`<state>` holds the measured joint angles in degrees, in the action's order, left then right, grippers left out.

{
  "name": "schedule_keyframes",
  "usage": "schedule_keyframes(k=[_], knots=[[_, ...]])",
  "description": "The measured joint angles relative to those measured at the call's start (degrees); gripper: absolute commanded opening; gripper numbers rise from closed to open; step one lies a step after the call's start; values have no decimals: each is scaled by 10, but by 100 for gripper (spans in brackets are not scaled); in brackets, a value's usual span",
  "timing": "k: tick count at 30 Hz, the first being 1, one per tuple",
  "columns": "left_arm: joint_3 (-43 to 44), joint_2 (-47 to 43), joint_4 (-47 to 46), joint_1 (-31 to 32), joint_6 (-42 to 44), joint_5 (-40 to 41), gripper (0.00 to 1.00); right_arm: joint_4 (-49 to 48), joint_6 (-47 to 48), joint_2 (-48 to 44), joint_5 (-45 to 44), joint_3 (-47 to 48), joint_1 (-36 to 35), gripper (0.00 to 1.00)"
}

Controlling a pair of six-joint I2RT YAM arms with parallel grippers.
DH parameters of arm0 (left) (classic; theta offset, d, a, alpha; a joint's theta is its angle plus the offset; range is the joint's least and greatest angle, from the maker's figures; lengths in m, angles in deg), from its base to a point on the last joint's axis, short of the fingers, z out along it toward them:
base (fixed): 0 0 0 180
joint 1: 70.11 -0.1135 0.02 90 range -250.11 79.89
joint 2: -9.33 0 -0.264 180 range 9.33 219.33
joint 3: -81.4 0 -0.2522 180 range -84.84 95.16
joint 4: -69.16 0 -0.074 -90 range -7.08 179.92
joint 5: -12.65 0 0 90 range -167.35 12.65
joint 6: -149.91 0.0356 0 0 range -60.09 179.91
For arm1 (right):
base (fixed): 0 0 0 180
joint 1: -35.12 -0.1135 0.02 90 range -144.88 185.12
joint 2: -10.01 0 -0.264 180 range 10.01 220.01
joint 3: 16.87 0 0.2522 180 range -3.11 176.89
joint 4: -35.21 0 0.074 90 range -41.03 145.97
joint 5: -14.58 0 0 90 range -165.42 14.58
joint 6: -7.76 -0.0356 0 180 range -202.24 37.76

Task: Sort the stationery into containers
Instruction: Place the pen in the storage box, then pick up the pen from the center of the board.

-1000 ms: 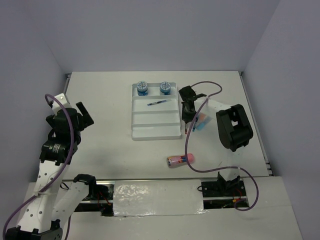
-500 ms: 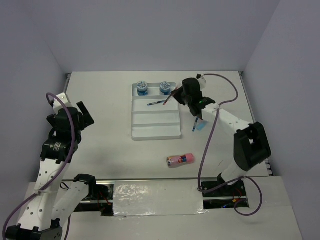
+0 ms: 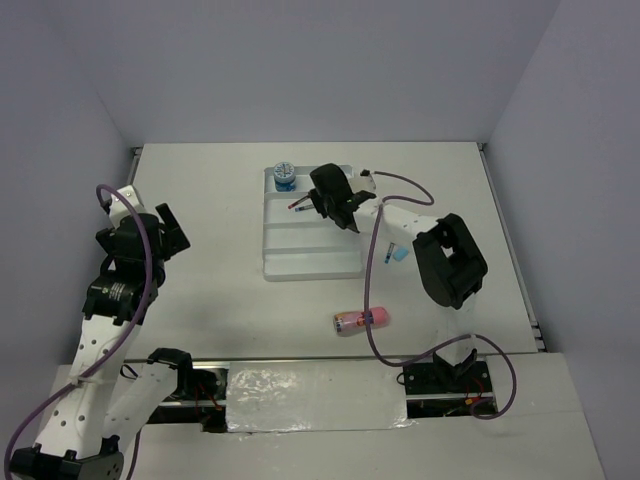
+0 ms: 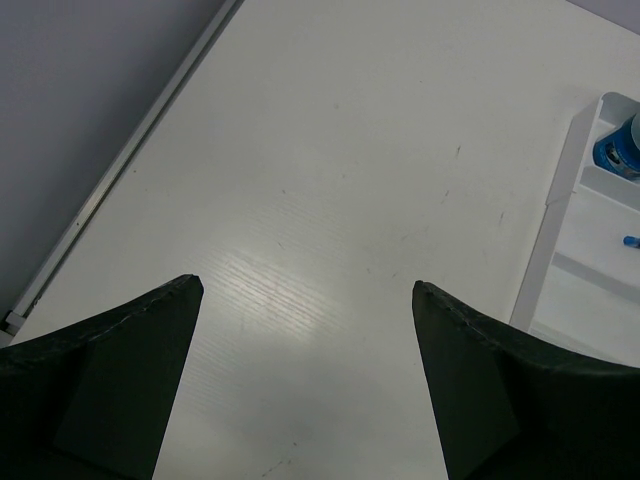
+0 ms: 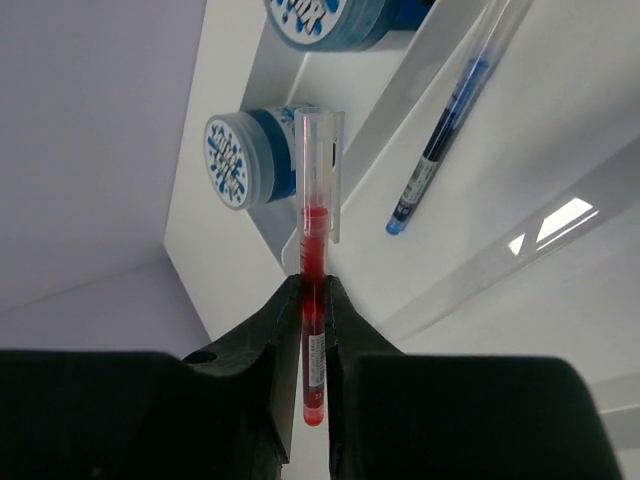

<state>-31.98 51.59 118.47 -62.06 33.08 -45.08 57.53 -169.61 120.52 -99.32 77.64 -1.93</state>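
Note:
The white four-compartment tray (image 3: 310,262) lies at table centre. My right gripper (image 3: 318,203) hangs over its far compartments, shut on a thin red pen (image 5: 315,250) with a clear cap; the pen's tip (image 3: 297,207) pokes out to the left. In the right wrist view (image 5: 314,285) the pen points at the two blue tubs (image 5: 245,160) (image 5: 330,15) in the end compartment. A blue pen (image 5: 445,135) lies in the second one. From above only one tub (image 3: 284,176) shows. My left gripper (image 3: 170,228) is open and empty, far left.
A pink-red tube (image 3: 361,320) lies on the table in front of the tray. A light-blue flat block and a thin pen (image 3: 386,252) lie right of the tray, beside my right arm. The left wrist view shows bare table and the tray's edge (image 4: 560,250).
My right gripper has swung left from the table right of the tray to over its far compartments, carrying the red pen. It now covers one tub from above. The left arm has barely moved.

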Motion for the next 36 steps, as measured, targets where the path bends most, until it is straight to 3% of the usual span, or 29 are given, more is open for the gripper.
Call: schedule_keyframes(k=[4,5,8,14,18,27,36], knots=[[0,-1,0,2,0,0,99,1,0,12,-1,-1,10,23],[0,-1,0,2,0,0,99,-1,2,14,-1,-3,13,33],[0,-2,0,3,0,1,99,-4,11,16,4,-7,16,47],[0,-1,0,3,1,0,99,-16,61,21,23,-11,24,48],[0,-1,0,3,1,0,99,-46,119,-29,28,-76,39,47],[0,-7,0,4,3,0,99,112,403,-197,45,-61,153,44],[0,-8,0,4,12,0,99,204,518,-179,85,-157,211,41]])
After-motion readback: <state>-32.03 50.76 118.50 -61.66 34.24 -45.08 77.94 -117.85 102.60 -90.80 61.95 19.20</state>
